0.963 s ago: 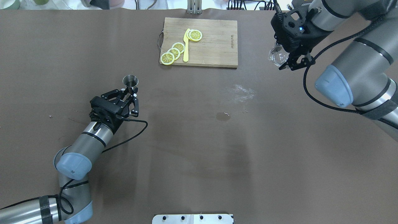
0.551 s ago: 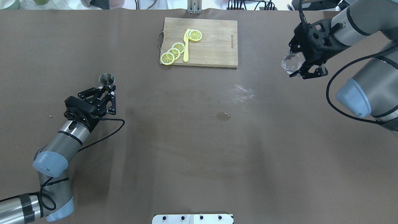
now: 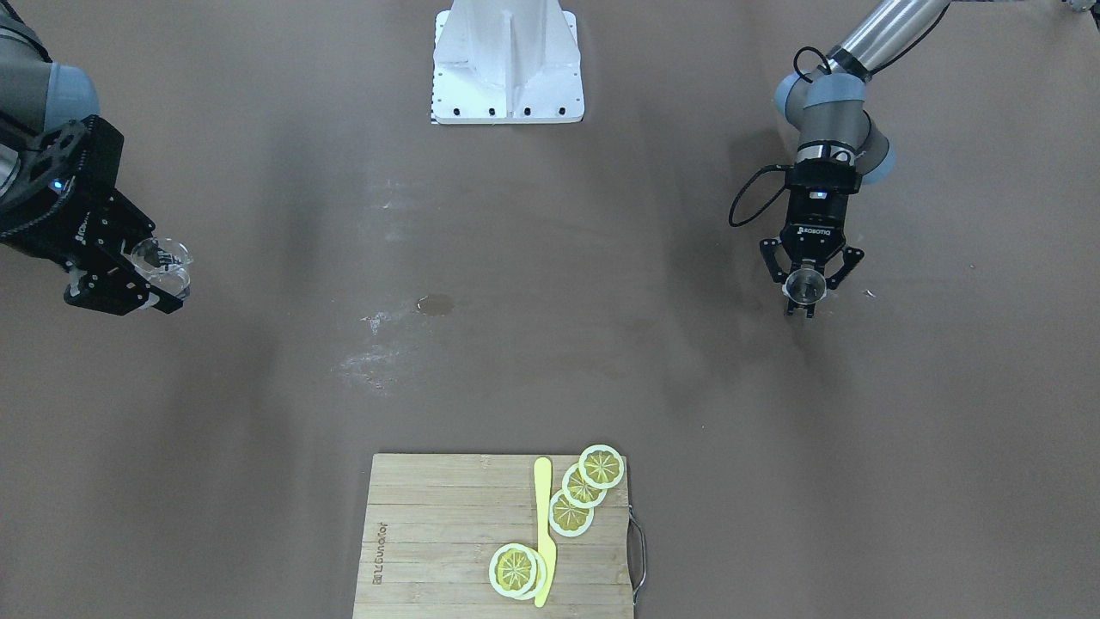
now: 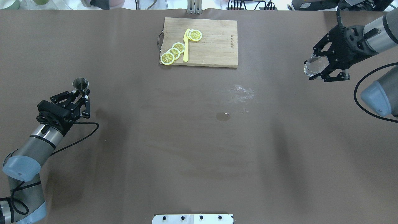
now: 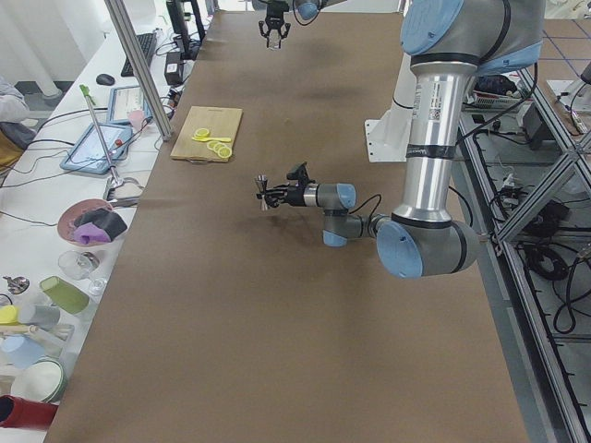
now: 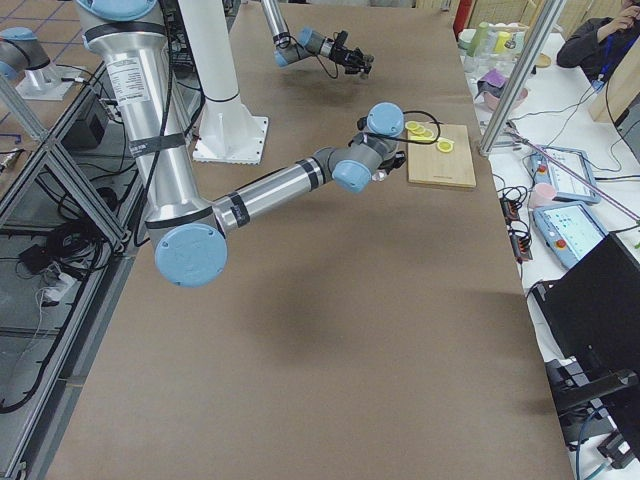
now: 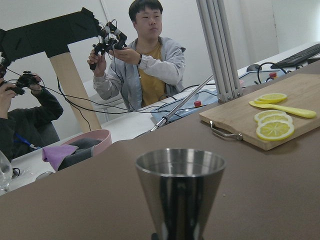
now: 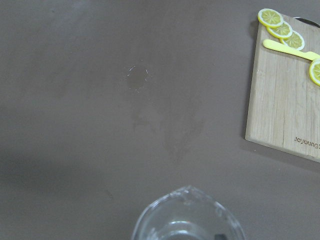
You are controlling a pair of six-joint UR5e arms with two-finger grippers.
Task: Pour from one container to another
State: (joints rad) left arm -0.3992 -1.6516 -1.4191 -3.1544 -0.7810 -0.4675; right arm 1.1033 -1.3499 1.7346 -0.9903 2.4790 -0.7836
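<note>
The steel jigger (image 4: 80,83) is held upright above the table's left side, with my left gripper (image 4: 81,92) shut on its narrow waist. Its upper cone (image 7: 180,187) shows at the bottom centre of the left wrist view, and it shows small in the front view (image 3: 805,286). The clear glass tumbler (image 4: 314,66) hangs tilted above the far right of the table, with my right gripper (image 4: 317,68) shut on it. Its rim (image 8: 187,220) shows at the bottom of the right wrist view. The tumbler (image 3: 163,258) and the jigger are far apart, about half the table's width.
A wooden cutting board (image 4: 214,43) with lemon slices (image 4: 174,51) and a yellow knife (image 4: 186,46) lies at the back centre. A small wet spot (image 4: 223,116) and a whitish smear (image 4: 242,91) mark the middle. Operators show beyond the table in the left wrist view.
Both arms have swung outward. The left one carried the jigger to the left, and the right one carried the tumbler to the right, so the two are farther apart.
</note>
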